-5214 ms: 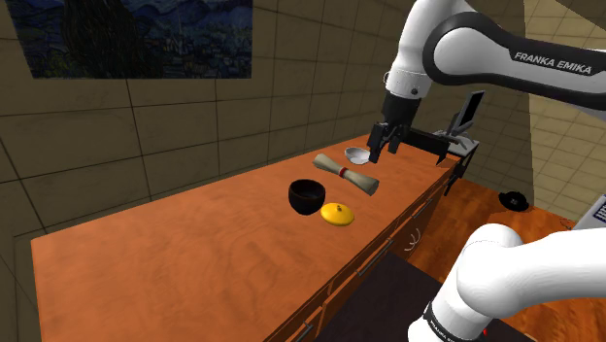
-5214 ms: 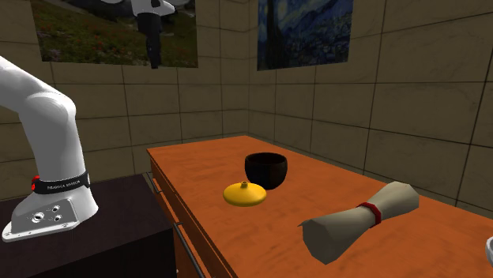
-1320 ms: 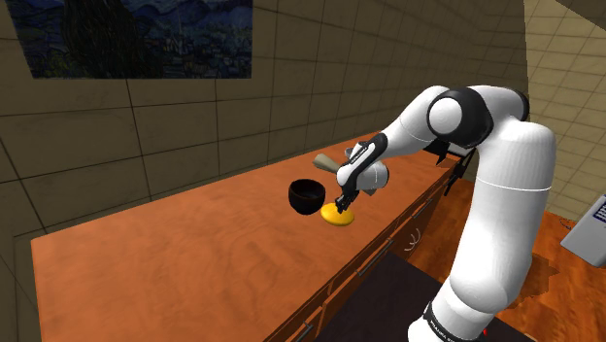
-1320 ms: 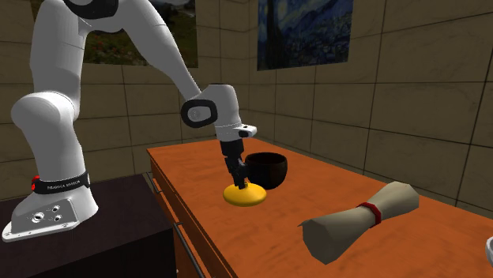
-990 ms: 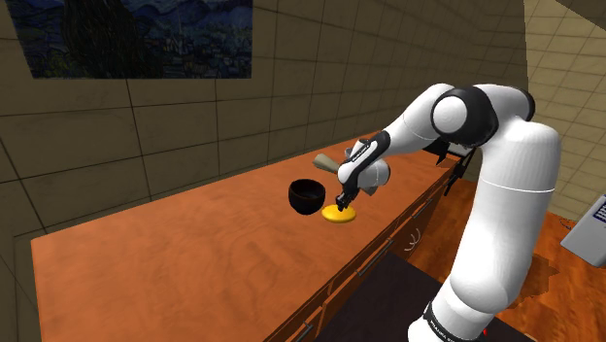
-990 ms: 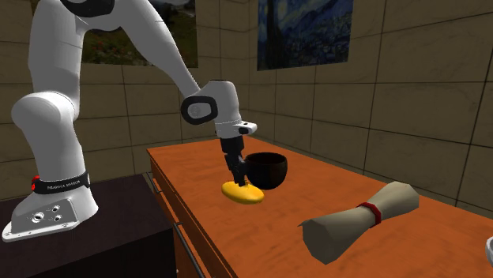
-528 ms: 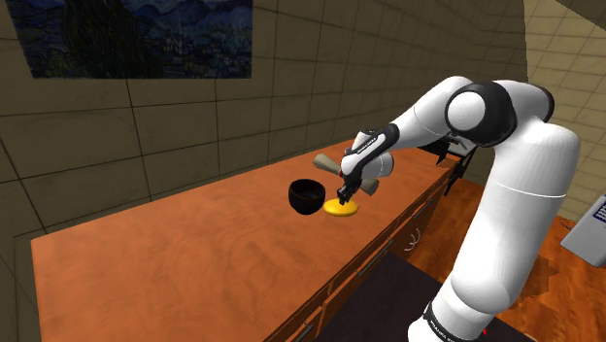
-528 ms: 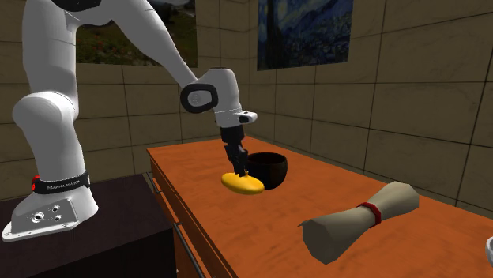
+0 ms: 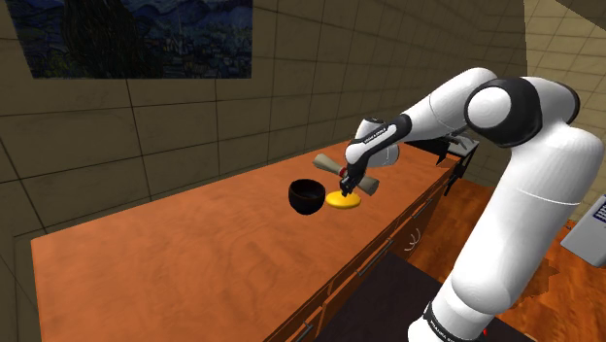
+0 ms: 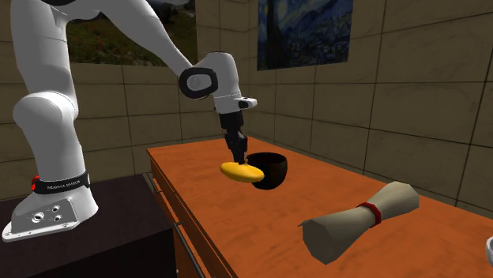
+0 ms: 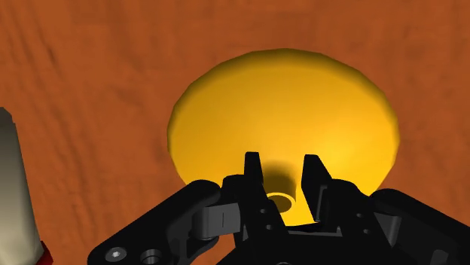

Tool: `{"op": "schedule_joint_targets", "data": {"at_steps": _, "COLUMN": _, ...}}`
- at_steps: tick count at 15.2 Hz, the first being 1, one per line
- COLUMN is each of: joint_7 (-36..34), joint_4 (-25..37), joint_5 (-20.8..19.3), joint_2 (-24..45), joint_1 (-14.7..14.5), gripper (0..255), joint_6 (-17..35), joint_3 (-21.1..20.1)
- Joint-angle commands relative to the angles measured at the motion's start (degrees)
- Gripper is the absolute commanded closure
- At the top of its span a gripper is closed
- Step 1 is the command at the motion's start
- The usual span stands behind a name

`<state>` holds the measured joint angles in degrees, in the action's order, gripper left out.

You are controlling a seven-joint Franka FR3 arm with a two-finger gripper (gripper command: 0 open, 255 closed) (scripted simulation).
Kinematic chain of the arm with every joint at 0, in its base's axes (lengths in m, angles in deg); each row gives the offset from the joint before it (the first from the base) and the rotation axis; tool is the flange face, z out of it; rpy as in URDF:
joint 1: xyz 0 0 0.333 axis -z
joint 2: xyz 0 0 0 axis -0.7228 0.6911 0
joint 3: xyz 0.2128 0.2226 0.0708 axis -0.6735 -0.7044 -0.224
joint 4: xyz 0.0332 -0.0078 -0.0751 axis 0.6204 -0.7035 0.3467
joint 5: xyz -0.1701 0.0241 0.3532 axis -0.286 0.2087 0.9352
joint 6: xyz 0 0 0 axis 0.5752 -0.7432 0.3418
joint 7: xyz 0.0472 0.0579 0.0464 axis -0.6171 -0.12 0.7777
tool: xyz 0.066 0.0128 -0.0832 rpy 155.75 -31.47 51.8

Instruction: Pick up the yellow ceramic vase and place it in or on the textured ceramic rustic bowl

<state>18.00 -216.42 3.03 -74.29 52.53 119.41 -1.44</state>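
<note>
Gripper (image 11: pixel 282 161) tight on yellow vase (image 11: pixel 285 105), neck half-hidden

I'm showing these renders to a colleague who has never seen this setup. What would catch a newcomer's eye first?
The bright yellow vase, squat and tilted, hangs clear of the orange-brown table, with the black gripper pinched on its small neck. Right beside it sits a black bowl. Nearer the second exterior view's camera lies a rolled beige scroll with a red band.
</note>
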Motion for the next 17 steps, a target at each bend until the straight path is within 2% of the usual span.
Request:
{"op": "schedule_joint_targets", "data": {"at_steps": 1, "joint_7": -0.6, "joint_4": 0.4, "joint_5": -0.7, "joint_2": -1.1, "joint_1": -0.1, "gripper": 255, "joint_6": -1.5, "joint_3": 0.0}}
{"op": "schedule_joint_targets", "data": {"at_steps": 17, "joint_7": -2.9, "joint_4": 5.6, "joint_5": -4.0, "joint_2": -8.9, "joint_1": -0.2, "gripper": 255, "joint_6": -14.1, "joint_3": -0.4}}
